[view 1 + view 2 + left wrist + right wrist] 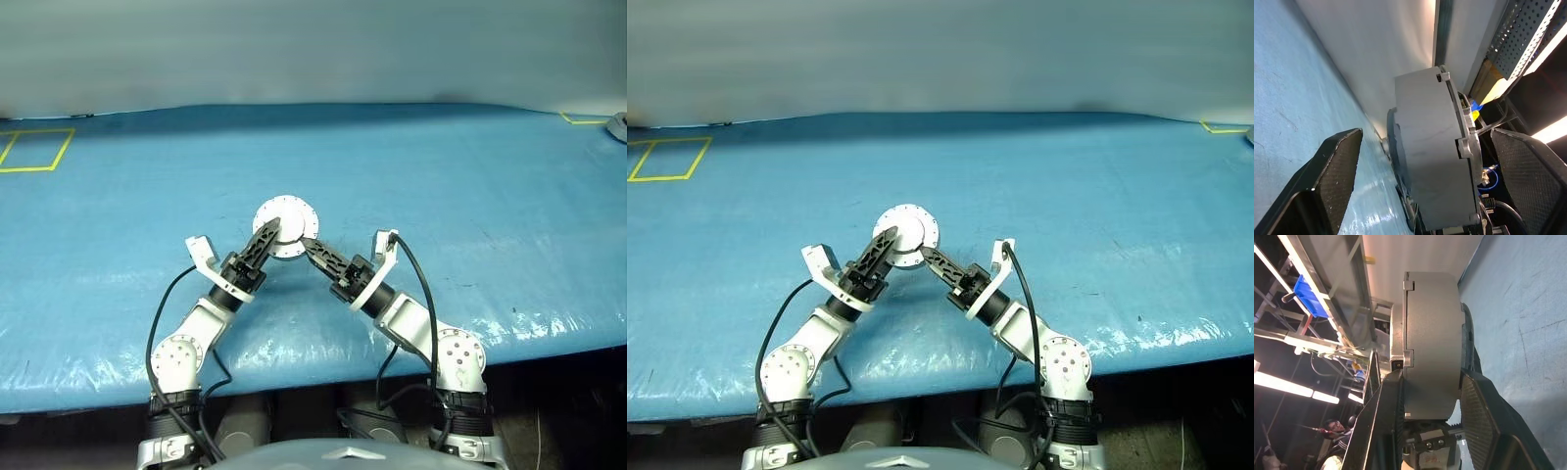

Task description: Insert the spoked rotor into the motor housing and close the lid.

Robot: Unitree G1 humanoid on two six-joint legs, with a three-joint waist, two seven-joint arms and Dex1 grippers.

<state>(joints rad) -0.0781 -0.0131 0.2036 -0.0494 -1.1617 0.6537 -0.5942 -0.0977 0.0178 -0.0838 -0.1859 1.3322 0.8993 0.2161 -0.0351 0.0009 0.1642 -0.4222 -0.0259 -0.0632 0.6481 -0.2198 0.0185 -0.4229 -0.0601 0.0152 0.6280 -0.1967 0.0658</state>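
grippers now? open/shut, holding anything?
left gripper: open, fingers either side of the motor housing, not gripping.
right gripper: shut on the motor housing.

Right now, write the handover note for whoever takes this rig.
Left gripper: open, one finger on each side of the motor housing, not gripping it.
Right gripper: fingers shut on the motor housing, holding it flat on the blue table.
Lid: appears closed against the housing.
The spoked rotor cannot be seen with the lid shut.
Left: confirm the lid is fully seated, then let go of the unit.
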